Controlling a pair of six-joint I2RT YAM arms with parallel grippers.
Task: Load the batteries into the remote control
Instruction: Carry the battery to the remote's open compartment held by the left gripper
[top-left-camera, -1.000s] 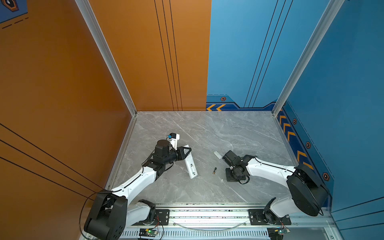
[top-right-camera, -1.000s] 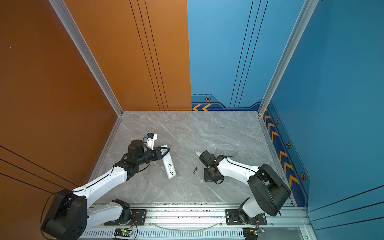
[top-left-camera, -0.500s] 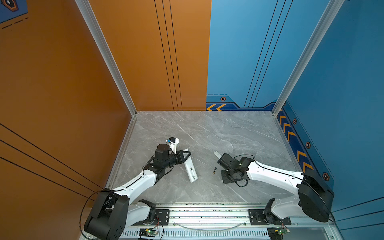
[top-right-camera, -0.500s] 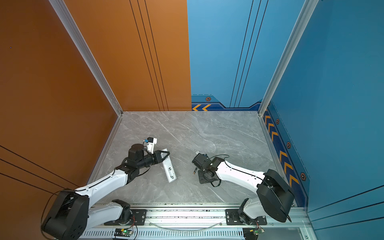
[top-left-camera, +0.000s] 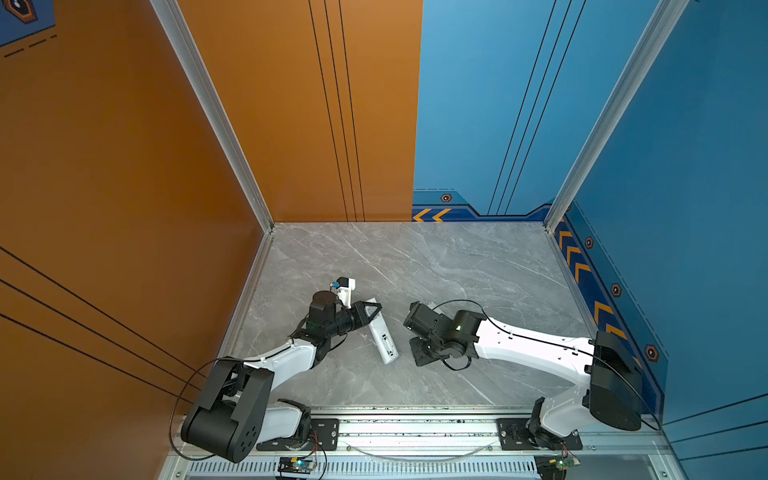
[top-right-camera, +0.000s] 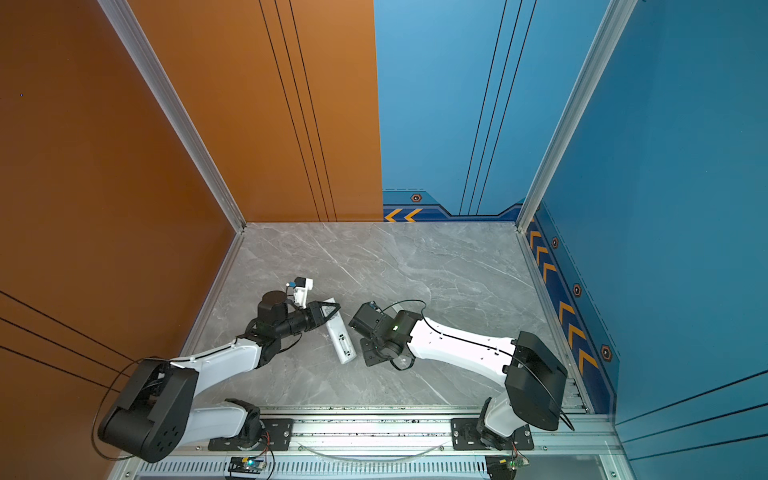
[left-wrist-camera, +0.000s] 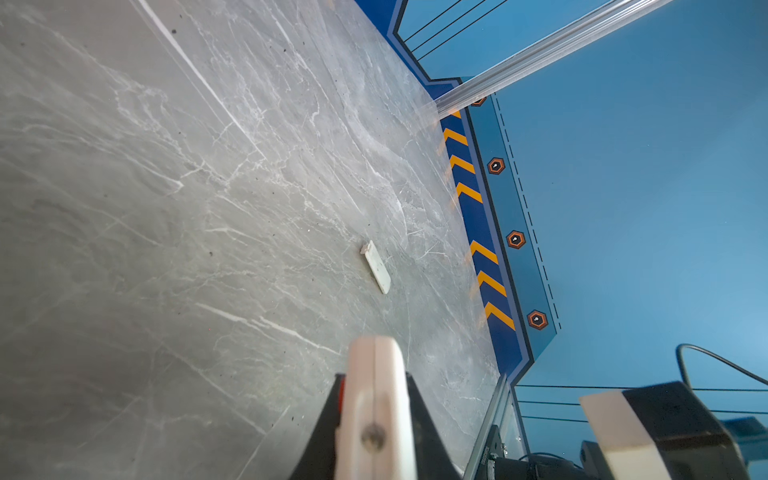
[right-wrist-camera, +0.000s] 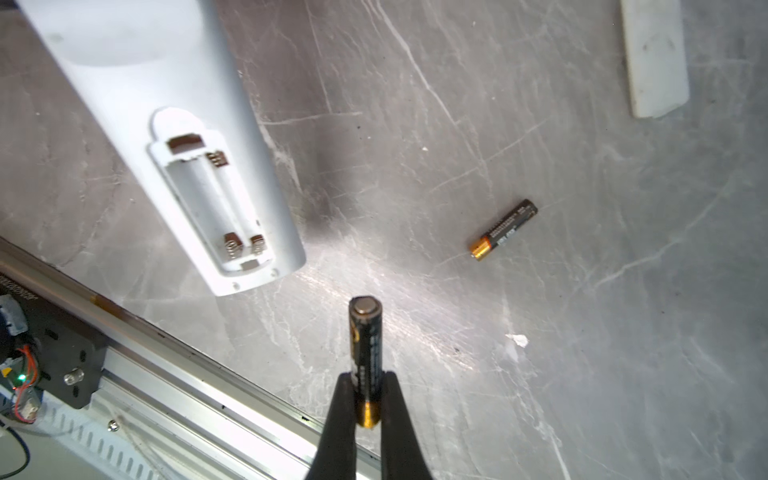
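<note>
Both arms are stretched out low, the left arm (top-left-camera: 286, 361) and right arm (top-left-camera: 528, 349) angled inward so the wrists nearly face each other. Left gripper (top-left-camera: 372, 309) is clamped on one end of the remote control (top-left-camera: 384, 340). Right gripper (right-wrist-camera: 368, 401) pinches a battery (right-wrist-camera: 365, 340) tight near its gold end.

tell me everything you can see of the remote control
The remote control is a long, slim white plastic bar, back facing up. Its battery compartment lies open and empty: two bays with spring contacts. The left gripper is shut on its far end. It runs diagonally over the grey table; whether it touches the table is unclear.
</note>
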